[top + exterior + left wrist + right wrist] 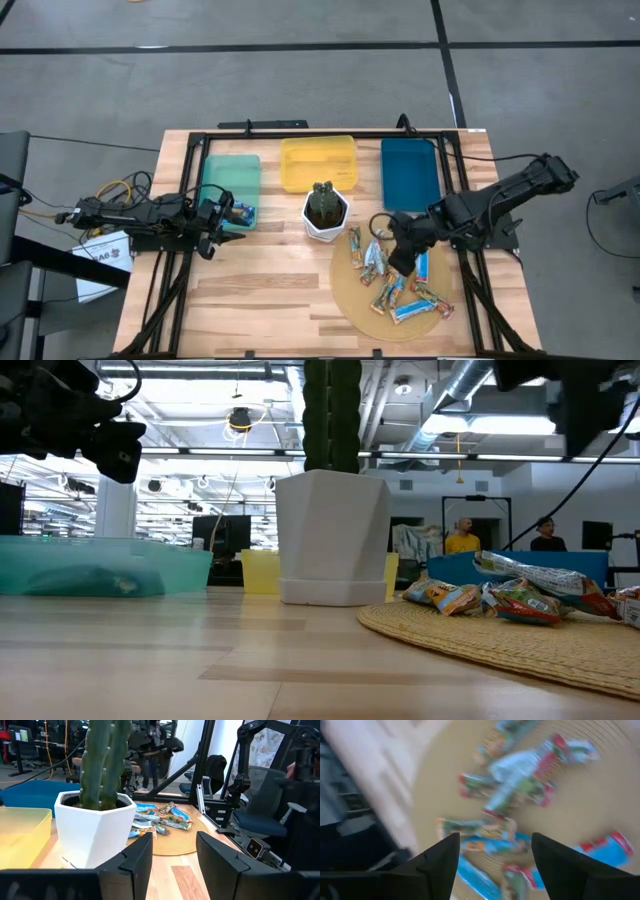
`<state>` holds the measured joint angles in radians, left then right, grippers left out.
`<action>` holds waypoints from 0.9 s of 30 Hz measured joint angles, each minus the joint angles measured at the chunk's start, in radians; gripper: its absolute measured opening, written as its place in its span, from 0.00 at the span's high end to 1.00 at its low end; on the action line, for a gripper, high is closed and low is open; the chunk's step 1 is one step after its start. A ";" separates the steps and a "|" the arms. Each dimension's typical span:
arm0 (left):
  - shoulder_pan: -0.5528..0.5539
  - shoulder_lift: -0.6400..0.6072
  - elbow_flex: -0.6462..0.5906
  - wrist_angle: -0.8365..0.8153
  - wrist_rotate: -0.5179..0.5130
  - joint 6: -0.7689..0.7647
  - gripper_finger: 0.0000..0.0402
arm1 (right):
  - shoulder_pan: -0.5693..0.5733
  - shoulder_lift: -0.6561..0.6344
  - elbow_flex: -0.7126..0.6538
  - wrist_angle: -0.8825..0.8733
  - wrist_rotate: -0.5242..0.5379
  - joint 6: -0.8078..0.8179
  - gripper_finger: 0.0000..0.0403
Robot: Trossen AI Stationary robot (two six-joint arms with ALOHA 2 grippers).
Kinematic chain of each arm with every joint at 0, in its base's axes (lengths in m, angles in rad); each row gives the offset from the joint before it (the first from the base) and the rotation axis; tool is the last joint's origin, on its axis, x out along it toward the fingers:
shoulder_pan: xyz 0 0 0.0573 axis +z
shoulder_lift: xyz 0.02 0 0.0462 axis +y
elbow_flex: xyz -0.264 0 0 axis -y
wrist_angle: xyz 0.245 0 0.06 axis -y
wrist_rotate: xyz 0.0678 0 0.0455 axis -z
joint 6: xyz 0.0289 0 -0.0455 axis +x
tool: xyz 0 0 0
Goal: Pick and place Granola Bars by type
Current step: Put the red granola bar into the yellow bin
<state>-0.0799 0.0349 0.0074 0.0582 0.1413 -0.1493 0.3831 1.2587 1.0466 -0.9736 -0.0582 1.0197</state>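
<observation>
The granola bars are seen heaped on a round woven mat at the lower right of the overhead frame, the mat reaching close to the front edge of the worktop. One more bar is seen in the lower right corner of the green tray. The right hand is held above the pile, its fingers spread apart with nothing between them; the bars below are blurred in its own camera. The left hand is placed at the near edge of the green tray, fingers apart and empty. A broad strip of bare wood is left open between the two hands, in front of the white pot. Behind the pot, a yellow tray and a blue tray are lined along the back edge. In the level view both hands are cut off at the top, and the green tray's contents are only dimly made out.
</observation>
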 joint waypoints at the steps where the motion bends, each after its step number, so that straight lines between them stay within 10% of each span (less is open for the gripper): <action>1: 0.000 0.000 0.000 0.000 0.000 0.000 0.64 | 0.014 0.006 0.000 -0.026 0.012 0.022 0.41; 19: 0.000 0.000 0.000 0.000 0.000 0.000 0.64 | 0.274 0.006 -0.261 -0.102 0.058 0.745 0.41; 27: 0.000 0.000 0.000 0.000 -0.001 0.000 0.64 | 0.219 0.006 -0.391 0.070 0.061 0.786 0.41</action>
<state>-0.0797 0.0345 0.0074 0.0582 0.1406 -0.1496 0.6019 1.2644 0.6555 -0.9039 0.0032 1.8061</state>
